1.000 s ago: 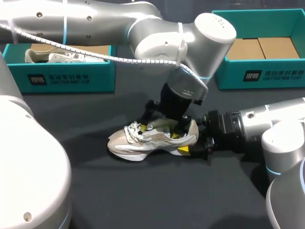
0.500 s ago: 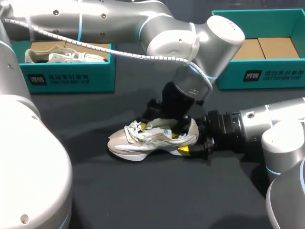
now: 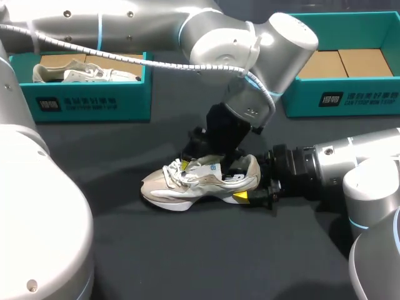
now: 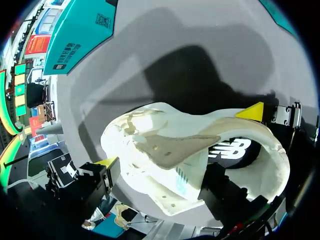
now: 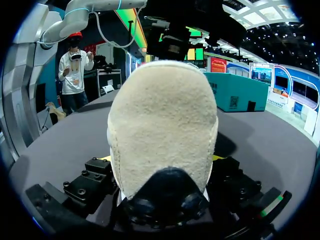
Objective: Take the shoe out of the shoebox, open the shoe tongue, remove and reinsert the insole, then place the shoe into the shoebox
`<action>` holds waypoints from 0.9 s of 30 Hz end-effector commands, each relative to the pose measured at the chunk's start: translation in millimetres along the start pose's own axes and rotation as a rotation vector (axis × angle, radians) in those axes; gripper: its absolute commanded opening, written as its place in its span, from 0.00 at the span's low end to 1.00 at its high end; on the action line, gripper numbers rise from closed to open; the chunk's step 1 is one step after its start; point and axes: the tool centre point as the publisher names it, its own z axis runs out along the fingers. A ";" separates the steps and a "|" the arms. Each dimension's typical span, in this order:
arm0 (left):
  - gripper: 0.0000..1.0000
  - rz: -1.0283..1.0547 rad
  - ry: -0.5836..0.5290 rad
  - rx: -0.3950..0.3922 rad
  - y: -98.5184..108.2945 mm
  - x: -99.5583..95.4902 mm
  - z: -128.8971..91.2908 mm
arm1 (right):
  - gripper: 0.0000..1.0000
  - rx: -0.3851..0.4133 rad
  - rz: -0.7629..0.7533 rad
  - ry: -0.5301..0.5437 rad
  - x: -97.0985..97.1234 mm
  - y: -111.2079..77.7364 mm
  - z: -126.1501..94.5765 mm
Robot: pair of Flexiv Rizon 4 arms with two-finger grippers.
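- While you read this layout, start from the dark table (image 3: 187,262): the task's shoe stands on it on its sole, well apart from both boxes.
- Left arm (image 3: 156,25): it enters from your left and drops over the shoe's mouth.
- Teal shoeboxes: the left shoebox (image 3: 87,100) holds another shoe, while the right shoebox (image 3: 350,94) shows only a cardboard floor.
- Pale shoe (image 3: 187,187): its toe points toward the left shoebox and its heel toward your right arm.
- Right gripper (image 5: 162,165): it is clamped on the heel from both sides. Keep this hold firm so the shoe cannot slide.
- Left gripper (image 4: 162,175): its fingers stand wide apart, one by the laces and one in the mouth, with the tongue between them.
- Tongue (image 3: 211,167): it is raised but crumpled. The step in hand appears to be opening it, so draw it toward the toe, not sideways.
- Dark insole (image 4: 235,150): it is seated in the heel. Clear the tongue fully before you pinch its rear edge.
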 end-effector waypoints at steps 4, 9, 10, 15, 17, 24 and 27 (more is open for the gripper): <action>0.72 0.001 0.046 0.005 8.0 -16.4 -7.9 | 0.00 0.004 0.000 -0.002 1.5 0.7 -0.1; 0.61 0.008 0.067 0.002 10.9 -15.5 -14.5 | 0.00 0.004 0.000 -0.002 1.5 0.7 -0.1; 0.55 0.008 0.070 0.003 11.5 -15.2 -15.7 | 0.00 0.004 0.000 -0.002 1.5 0.7 -0.1; 0.44 0.004 0.078 0.010 12.7 -14.4 -18.8 | 0.00 0.004 0.000 -0.002 1.5 0.7 -0.1; 0.39 -0.001 0.078 0.012 12.6 -14.9 -19.9 | 0.00 0.004 0.000 -0.002 1.5 0.7 -0.1; 0.35 -0.044 0.078 0.039 12.5 -24.1 -23.7 | 0.00 0.004 0.000 -0.002 1.5 0.7 -0.1; 0.29 -0.078 0.071 0.062 13.5 -30.9 -26.0 | 0.00 0.004 0.000 -0.002 1.5 0.7 -0.1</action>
